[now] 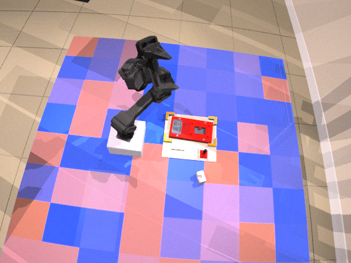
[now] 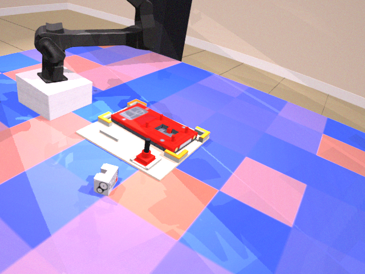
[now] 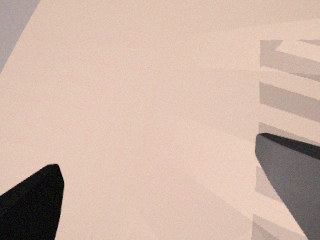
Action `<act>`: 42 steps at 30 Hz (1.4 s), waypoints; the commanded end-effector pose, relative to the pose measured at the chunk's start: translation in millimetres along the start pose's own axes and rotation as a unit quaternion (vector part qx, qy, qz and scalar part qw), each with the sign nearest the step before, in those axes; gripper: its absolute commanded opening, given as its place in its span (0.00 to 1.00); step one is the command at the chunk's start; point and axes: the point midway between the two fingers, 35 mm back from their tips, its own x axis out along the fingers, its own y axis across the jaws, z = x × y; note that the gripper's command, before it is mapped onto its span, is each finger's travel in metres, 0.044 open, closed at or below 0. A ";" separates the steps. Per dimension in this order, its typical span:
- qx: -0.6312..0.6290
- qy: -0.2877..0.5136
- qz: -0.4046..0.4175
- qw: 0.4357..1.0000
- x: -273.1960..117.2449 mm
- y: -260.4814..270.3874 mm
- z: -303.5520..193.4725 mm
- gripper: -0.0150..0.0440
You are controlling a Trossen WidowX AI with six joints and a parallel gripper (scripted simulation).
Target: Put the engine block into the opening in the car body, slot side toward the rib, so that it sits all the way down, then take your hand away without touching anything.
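The white engine block (image 1: 201, 177) (image 2: 106, 180) stands on the coloured mat, apart from the board, with its slot facing left in the top view. The red car body (image 1: 188, 137) (image 2: 140, 123) lies on the white board between corner brackets. Its opening (image 1: 199, 132) (image 2: 161, 129) holds no block and shows grey inside, with the red rib (image 1: 199, 128) (image 2: 169, 129) at one side. My gripper (image 1: 174, 73) (image 3: 160, 159) is open and empty, raised well away from the block and the car body. It is out of frame in the exterior view.
The white board (image 1: 187, 156) (image 2: 124, 148) also bears a red piece (image 1: 203, 154) (image 2: 145, 159) with an upright black stick, and a thin grey bar (image 1: 177, 149) (image 2: 108, 135). Several yellow-topped brackets surround the car body. The arm stands on a white box (image 1: 124, 148) (image 2: 67, 100).
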 end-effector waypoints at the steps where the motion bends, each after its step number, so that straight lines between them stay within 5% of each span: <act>1: 0.000 0.000 0.000 1.000 0.0 0.0 0.0 0.98; 42: 0.048 -0.032 -0.019 0.998 37.9 -7.8 110.2 1.00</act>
